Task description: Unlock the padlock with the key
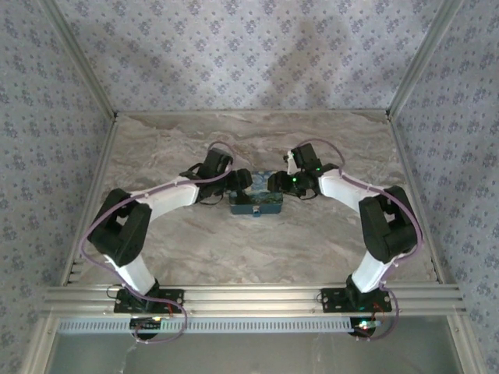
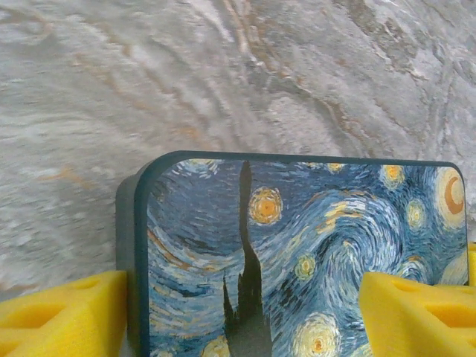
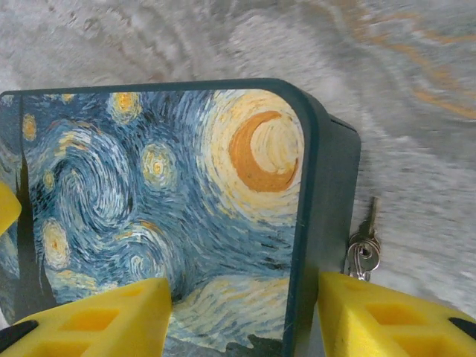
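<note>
A dark teal box with a starry-night painted lid (image 1: 256, 200) sits mid-table. The key (image 3: 370, 219), on a small ring, lies on the table against the box's right side, just past my right gripper's outer finger (image 3: 394, 320). A small dark lump on the box's near side (image 1: 256, 212) may be the padlock; it is too small to tell. My left gripper (image 2: 242, 320) is open, straddling the lid's left edge (image 2: 134, 245). My right gripper (image 3: 245, 320) is open, one finger on the lid (image 3: 186, 201) and the other outside the box wall. Both meet over the box (image 1: 234, 183) (image 1: 277, 183).
The marble-patterned tabletop (image 1: 257, 257) is bounded by patterned walls on three sides and an aluminium rail (image 1: 249, 300) at the near edge, where both arm bases are bolted.
</note>
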`<control>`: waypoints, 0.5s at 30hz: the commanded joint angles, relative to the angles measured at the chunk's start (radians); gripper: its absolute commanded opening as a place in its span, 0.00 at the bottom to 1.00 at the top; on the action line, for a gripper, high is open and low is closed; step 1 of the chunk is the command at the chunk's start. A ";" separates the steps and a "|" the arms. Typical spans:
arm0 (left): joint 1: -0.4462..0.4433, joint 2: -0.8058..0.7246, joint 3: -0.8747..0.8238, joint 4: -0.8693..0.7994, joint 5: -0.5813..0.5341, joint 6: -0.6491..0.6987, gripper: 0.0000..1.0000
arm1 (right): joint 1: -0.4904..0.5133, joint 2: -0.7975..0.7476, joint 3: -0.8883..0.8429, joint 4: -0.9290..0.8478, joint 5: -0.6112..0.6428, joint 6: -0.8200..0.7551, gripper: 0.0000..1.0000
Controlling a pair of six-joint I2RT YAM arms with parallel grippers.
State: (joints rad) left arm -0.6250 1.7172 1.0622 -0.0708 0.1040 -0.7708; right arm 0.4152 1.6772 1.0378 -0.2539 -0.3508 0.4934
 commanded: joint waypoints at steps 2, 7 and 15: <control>-0.055 0.052 0.063 0.044 0.104 -0.024 0.79 | -0.025 -0.056 -0.039 -0.004 0.012 0.015 0.56; -0.045 0.047 0.076 0.024 0.083 -0.005 0.79 | -0.023 -0.059 -0.035 0.004 0.003 0.020 0.55; 0.035 -0.010 0.042 0.004 0.080 0.020 0.79 | 0.043 0.026 0.058 0.023 0.013 0.043 0.55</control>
State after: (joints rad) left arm -0.6037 1.7580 1.1049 -0.0631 0.1322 -0.7704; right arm 0.4232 1.6691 1.0409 -0.2615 -0.3096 0.5163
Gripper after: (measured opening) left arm 0.789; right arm 0.555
